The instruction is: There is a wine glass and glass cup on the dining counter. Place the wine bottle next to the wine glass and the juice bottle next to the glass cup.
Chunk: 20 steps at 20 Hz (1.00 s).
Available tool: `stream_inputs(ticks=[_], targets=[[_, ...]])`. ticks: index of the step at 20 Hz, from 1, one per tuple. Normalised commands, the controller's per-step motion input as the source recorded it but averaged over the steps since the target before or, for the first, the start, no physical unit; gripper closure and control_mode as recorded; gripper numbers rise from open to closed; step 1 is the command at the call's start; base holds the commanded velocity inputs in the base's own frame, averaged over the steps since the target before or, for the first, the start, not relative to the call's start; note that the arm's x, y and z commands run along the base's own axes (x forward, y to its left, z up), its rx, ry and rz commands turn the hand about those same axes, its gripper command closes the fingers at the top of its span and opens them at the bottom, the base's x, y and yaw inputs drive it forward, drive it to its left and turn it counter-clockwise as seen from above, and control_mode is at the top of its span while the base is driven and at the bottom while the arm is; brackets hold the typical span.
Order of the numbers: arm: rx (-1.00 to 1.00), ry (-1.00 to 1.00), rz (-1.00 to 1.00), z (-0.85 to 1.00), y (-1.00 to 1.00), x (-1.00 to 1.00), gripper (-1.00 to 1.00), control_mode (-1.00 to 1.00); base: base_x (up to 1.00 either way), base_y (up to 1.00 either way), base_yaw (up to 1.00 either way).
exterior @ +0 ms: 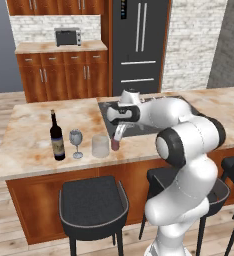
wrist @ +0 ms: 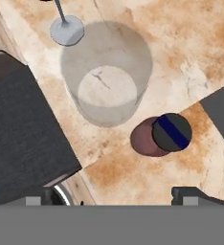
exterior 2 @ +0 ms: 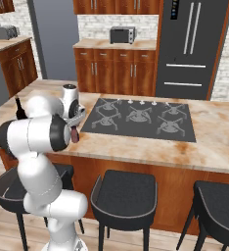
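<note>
wine bottle (exterior: 57,136): stood upright at the far left of the row on the dining bench (exterior: 29,130), right beside the wine glass at its 9 o'clock. Looked like that half of the job was sorted, since the two were paired up close.

wine glass (exterior: 76,142): upright on its foot between the wine bottle and the glass cup. In the hand view its round foot (wrist: 67,29) sat at about 11 o'clock from the cup.

glass cup (exterior: 100,146): short clear tumbler, empty, just right of the wine glass. Seen from above in the hand view (wrist: 106,72), open mouth up.

juice bottle (exterior: 115,144): little maroon one, standing on the bench just beside the cup at its 3 o'clock in the left base view, roughly 5 o'clock from it in the hand view (wrist: 157,135). Near the cup but I couldn't tell if they touched. That's the spot the task wanted, so I'd call it placed.

pincer (exterior: 117,135): hung right over the juice bottle, jaws spread wide, nothing held. Fingers (wrist: 190,195) stood apart either side, clear of the cap. My guess: it had let go so the bottle would stand by itself.

stool (exterior: 93,200): dark seat tucked under the bench edge, below the glasses.
</note>
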Motion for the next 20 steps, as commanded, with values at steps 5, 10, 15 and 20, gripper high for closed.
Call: stream_inputs(ticks=[5, 10, 15, 20], targets=[[0.00, 0.00, -0.21, 0.17, -0.09, -0.53, -1.00, -1.00, 0.00, 0.00, 0.00], [0.00, 0.00, -0.25, 0.17, -0.07, -0.53, -1.00, -1.00, 0.00, 0.00, 0.00], [0.00, 0.01, -0.28, 0.21, -0.07, -0.50, -1.00, -1.00, 0.00, 0.00, 0.00], [0.00, 0.02, -0.29, 0.21, -0.06, -0.48, -1.00, -1.00, 0.00, 0.00, 0.00]])
